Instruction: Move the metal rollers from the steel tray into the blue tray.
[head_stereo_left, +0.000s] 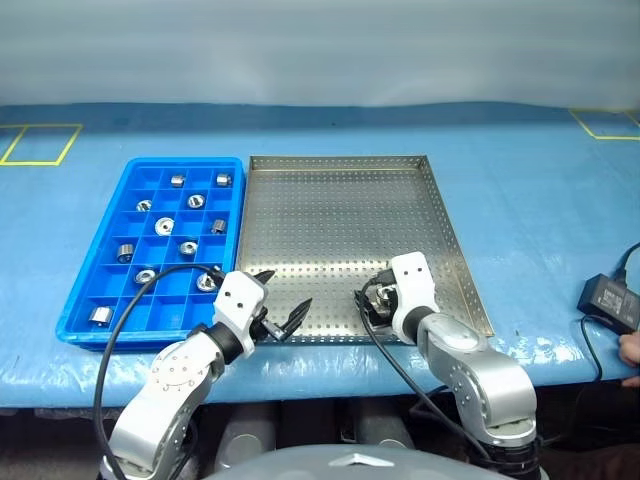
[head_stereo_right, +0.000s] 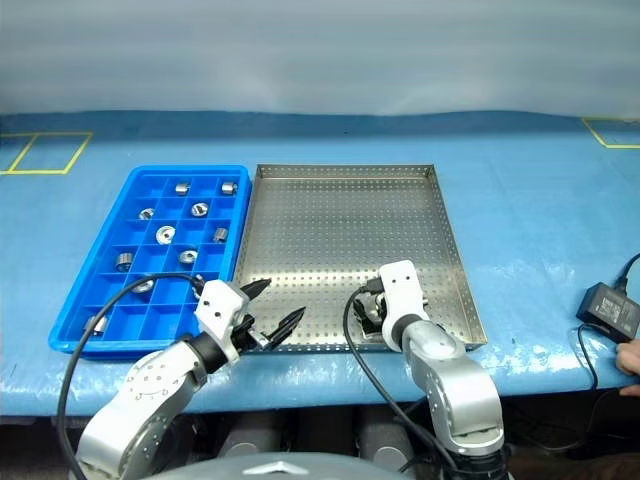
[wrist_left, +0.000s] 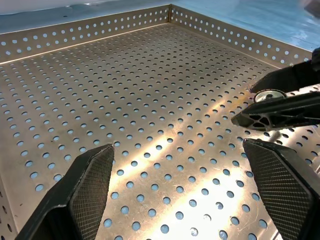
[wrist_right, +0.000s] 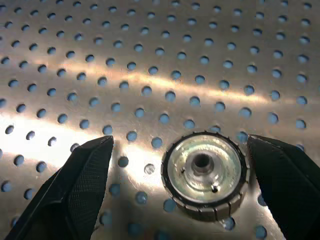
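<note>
The bright blue plastic gridded tray (head_stereo_left: 80, 310) on the left holds eleven shiny metal rollers (head_stereo_left: 165, 226) spread across separate compartments. The left gripper (head_stereo_left: 283, 300) hovers over the near-left edge of the perforated steel tray (head_stereo_left: 340, 170), fingers spread, holding nothing. One flanged roller (wrist_right: 204, 174) is left in the steel tray, between the parted fingers of the right gripper (wrist_right: 180, 187), not yet clamped.

rollers (head_stereo_right: 188, 256) in blue tray (head_stereo_right: 76, 306), steel tray (head_stereo_right: 340, 240)
</note>
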